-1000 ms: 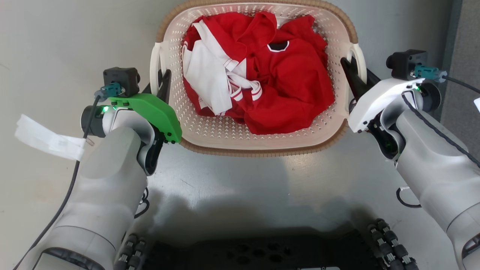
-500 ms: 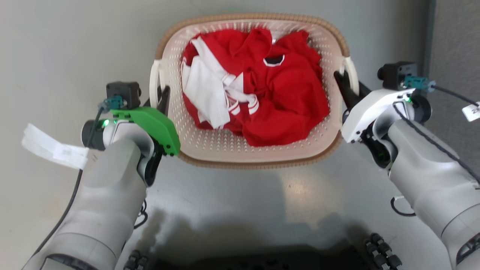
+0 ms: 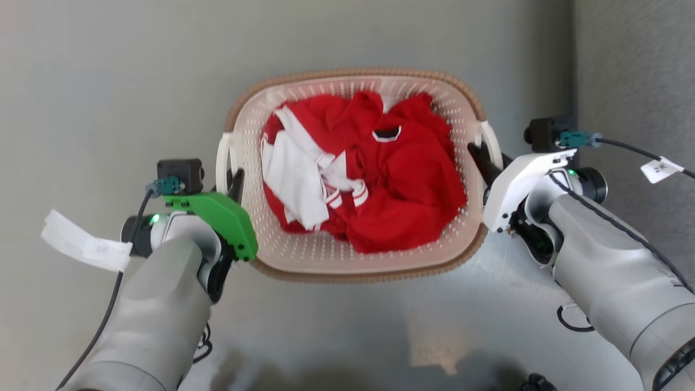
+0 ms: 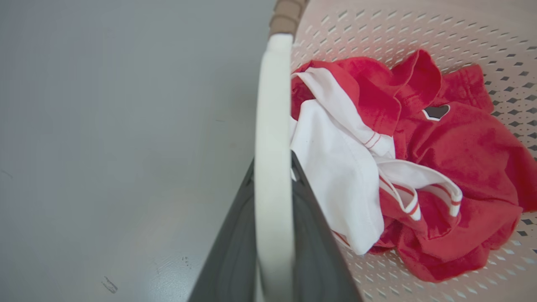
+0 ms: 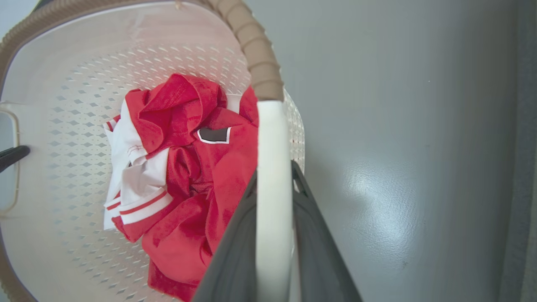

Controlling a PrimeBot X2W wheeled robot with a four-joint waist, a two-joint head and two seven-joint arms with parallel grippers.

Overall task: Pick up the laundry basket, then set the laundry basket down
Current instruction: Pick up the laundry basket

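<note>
The laundry basket point(image 3: 304, 256), gripped both sides.
L tool point(image 3: 237, 183) clamped on left handle point(image 3: 221, 163), R tool point(image 3: 480, 157) on right handle point(image 3: 495, 142); basket btwn them, red/white clothes point(image 3: 402, 187) inside.

Clothes point(image 3: 404, 195) over laundry basket point(image 3: 353, 72) floor

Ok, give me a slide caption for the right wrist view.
Right gripper clamped on the laundry basket by its white side handle, red and white clothes heaped inside, grey floor beyond.

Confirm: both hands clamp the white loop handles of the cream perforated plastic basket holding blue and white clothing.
No: the clothing is red and white, per the head view. The left hand and right hand do clamp the basket's handles.
</note>
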